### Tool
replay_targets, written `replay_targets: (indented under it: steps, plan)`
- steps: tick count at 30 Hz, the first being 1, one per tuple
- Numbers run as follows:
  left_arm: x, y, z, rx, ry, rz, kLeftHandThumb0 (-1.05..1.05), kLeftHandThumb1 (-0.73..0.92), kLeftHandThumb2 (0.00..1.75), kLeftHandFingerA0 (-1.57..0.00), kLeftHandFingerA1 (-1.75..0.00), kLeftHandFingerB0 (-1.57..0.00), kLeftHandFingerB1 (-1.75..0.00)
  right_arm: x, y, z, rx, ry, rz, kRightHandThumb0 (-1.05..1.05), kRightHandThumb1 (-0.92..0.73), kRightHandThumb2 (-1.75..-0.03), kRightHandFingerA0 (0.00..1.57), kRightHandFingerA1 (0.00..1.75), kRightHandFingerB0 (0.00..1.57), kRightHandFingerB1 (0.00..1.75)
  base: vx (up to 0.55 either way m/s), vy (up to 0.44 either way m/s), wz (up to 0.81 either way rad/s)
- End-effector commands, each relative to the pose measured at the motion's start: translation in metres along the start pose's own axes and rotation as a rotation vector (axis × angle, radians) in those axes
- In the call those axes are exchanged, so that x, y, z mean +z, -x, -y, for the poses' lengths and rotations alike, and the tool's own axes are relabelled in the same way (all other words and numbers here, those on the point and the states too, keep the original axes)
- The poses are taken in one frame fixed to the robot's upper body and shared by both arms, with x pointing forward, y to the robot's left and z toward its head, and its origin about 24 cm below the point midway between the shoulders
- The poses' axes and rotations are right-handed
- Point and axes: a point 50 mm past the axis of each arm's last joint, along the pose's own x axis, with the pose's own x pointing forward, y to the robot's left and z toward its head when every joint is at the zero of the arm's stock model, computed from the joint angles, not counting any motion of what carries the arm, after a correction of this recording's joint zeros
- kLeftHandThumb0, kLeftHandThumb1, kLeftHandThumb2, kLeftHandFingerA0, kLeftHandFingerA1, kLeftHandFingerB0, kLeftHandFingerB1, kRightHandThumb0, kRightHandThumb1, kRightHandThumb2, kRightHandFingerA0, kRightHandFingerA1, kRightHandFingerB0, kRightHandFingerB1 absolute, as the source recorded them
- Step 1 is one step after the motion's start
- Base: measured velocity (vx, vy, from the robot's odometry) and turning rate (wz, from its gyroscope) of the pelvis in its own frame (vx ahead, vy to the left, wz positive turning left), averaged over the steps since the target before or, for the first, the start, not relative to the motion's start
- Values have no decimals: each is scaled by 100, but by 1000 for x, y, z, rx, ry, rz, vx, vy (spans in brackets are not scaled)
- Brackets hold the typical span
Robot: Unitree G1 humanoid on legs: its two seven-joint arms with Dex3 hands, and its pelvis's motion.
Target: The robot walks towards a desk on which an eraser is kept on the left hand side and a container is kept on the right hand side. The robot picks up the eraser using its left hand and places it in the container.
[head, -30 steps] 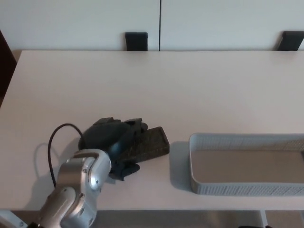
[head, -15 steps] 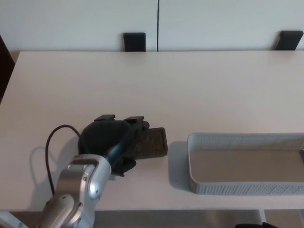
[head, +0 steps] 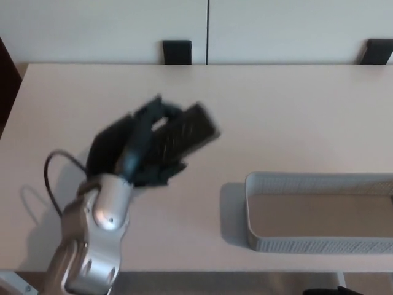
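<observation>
My left hand (head: 138, 144) is shut on the eraser (head: 184, 130), a dark flat block that sticks out to the right of the fingers. Hand and eraser hang above the white desk (head: 276, 110), blurred by motion, left of centre. The container (head: 319, 212), a pale grey perforated tray, stands on the desk at the lower right with nothing visible inside it. The eraser is up and to the left of the tray's near corner. My right hand does not show.
My silver left forearm (head: 92, 239) comes in from the lower left with a black cable (head: 52, 166) looping off it. Two dark brackets or handles show at the desk's far edge against white cabinets.
My left hand has lifted the eraser off the desk and carried it up and away from me; the eraser now tilts in the air. The tray has not moved.
</observation>
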Motion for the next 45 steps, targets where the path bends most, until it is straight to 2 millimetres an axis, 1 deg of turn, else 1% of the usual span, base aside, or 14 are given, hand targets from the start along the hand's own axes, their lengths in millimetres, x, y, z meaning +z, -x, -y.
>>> replay_targets:
  steps: [1, 5, 9, 14, 16, 17, 21, 27, 28, 30, 32, 34, 42, 45]
  plan:
    - [31, 1, 2, -98, 46, 103, -23, 82, 61, -62, -159, -59, -106, -4, 4, 1, 3, 28, -11, -44, -44, -72, 61, 53, 48, 50, 0, 0, 0]
    - [48, 1, 13, -184, 66, 128, -24, 81, 63, -64, -153, -62, -104, -5, 5, -1, 11, 38, -21, -46, -44, -73, 61, 54, 46, 51, 0, 0, 0]
    - [68, -2, 29, -251, 70, 166, -28, 76, 65, -79, -140, -73, -61, -6, 4, 1, 15, 46, -30, -41, -52, -56, 68, 43, 51, 40, 0, 0, 0]
    - [83, -1, 58, -329, 22, 142, -29, 74, 65, -78, -145, -77, -98, -5, 5, 0, 22, 59, -30, -46, -44, -73, 62, 54, 48, 51, 0, 0, 0]
    - [88, 1, 68, -360, 9, 123, -32, 74, 65, -79, -142, -80, -82, -5, 6, 1, 26, 68, -25, -46, -44, -74, 62, 54, 48, 51, 0, 0, 0]
    - [90, 2, 72, -376, -1, 115, -31, 75, 62, -85, -114, -71, -59, -4, 7, 0, 28, 78, -24, -40, -53, -56, 68, 43, 51, 40, 0, 0, 0]
    - [97, 4, 86, -406, 1, 121, -25, 77, 63, -75, -161, -73, -103, 0, 4, 2, 27, 104, -13, -48, -44, -75, 62, 54, 47, 51, 0, 0, 0]
    - [101, 7, 101, -427, 20, 116, -28, 75, 62, -73, -164, -65, -123, 2, 4, 3, 21, 116, -10, -42, -53, -56, 71, 43, 53, 40, 0, 0, 0]
    - [102, 8, 103, -432, 21, 109, -28, 74, 63, -75, -157, -71, -114, 3, 5, 2, 20, 115, -12, -41, -53, -56, 70, 42, 53, 40, 0, 0, 0]
    - [101, 9, 106, -471, 31, 105, -32, 73, 61, -113, -88, -77, -58, 4, 5, 3, 21, 130, -18, -42, -54, -57, 69, 42, 52, 39, 0, 0, 0]
    - [101, 7, 106, -513, -6, 99, -45, 70, 61, -101, -75, -59, -43, 5, 3, 3, 21, 133, -16, -42, -54, -57, 69, 42, 52, 39, 0, 0, 0]
    - [99, 11, 108, -588, -127, 122, -97, 62, 94, -3, -3, -11, -9, 6, 4, 2, 26, 124, -17, -48, -45, -74, 63, 53, 47, 50, 0, 0, 0]
    - [99, 18, 105, -631, -247, 163, -102, 64, 102, 0, 0, 0, 0, 7, 3, 2, 33, 139, -3, -42, -53, -56, 69, 42, 53, 40, 0, 0, 0]
    - [107, 32, 86, -590, -273, 285, -103, 67, 107, 0, 0, 0, -3, 6, 3, 1, 42, 151, -4, -49, -44, -75, 62, 54, 48, 51, 0, 0, 0]
